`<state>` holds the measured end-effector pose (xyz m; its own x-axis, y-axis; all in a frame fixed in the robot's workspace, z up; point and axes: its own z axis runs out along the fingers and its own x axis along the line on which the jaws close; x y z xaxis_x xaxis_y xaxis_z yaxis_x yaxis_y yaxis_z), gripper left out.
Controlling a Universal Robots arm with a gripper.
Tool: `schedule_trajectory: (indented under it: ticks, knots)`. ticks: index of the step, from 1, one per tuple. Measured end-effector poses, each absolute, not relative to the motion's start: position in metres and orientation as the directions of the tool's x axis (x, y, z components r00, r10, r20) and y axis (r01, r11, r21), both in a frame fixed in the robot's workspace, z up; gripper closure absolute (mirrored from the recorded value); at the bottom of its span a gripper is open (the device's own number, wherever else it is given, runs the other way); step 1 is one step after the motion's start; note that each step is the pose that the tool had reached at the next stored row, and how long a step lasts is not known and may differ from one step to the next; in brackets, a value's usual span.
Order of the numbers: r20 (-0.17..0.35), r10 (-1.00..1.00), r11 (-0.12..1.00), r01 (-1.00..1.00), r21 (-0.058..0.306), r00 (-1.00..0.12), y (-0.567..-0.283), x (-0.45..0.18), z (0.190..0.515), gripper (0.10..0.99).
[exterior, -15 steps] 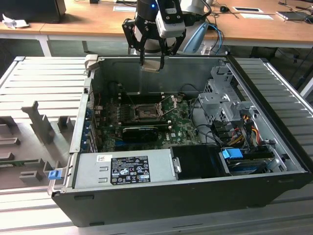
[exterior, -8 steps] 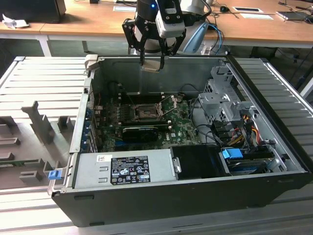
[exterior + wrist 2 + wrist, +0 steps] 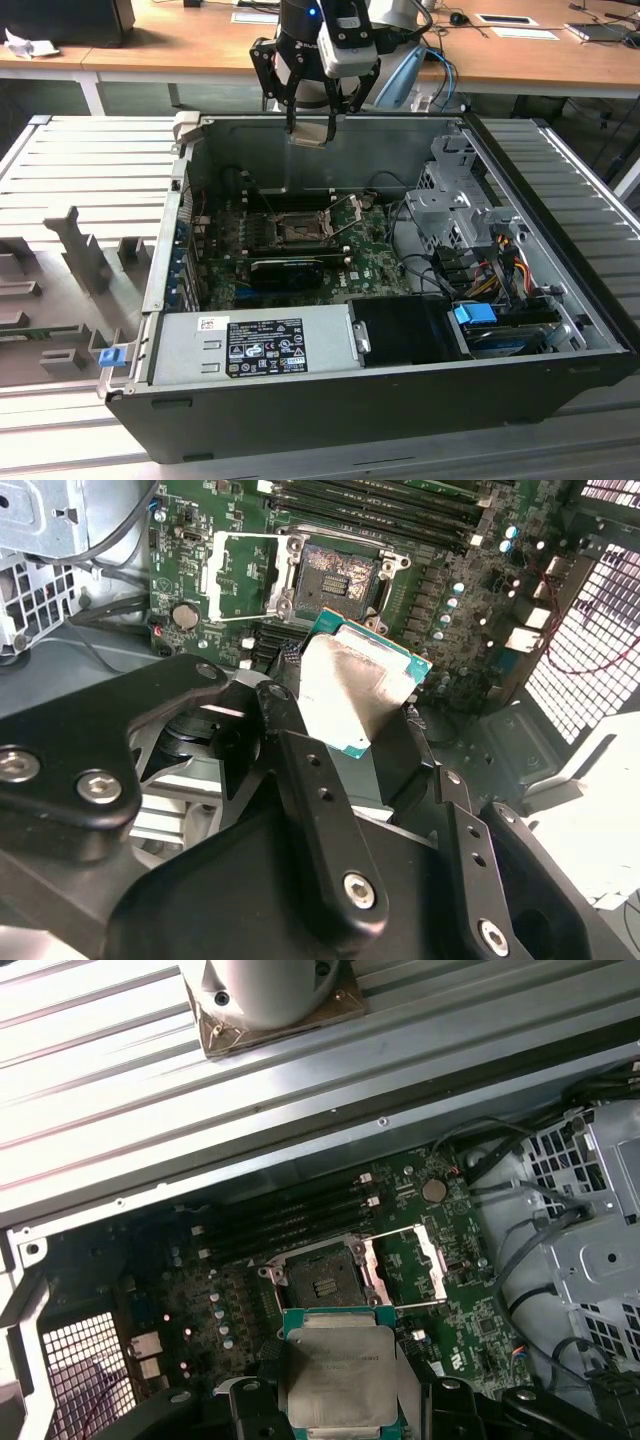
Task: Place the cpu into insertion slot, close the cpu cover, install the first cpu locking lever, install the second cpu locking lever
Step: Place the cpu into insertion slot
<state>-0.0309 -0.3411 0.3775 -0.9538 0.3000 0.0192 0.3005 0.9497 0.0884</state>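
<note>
Exterior view: claw [image 3: 312,124] clamped on the cpu [image 3: 308,138], high above the open case [image 3: 400,400], insertion slot [image 3: 297,232] uncovered on the board [image 3: 372,250] below; judged, chip needs holding level, square to it.

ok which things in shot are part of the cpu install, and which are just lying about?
Job: cpu, clamped in the jaws; insertion slot, empty; cpu cover, swung open beside it.
Lying about: power supply; drive cage; long black card.
</note>
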Motion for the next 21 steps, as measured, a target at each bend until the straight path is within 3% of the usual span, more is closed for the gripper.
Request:
schedule_trajectory:
  ticks: [21]
  knots:
    - [0.019,0.323,0.942,0.324,0.088,-0.946,-0.3411,-0.0311,0.3774,0.557]
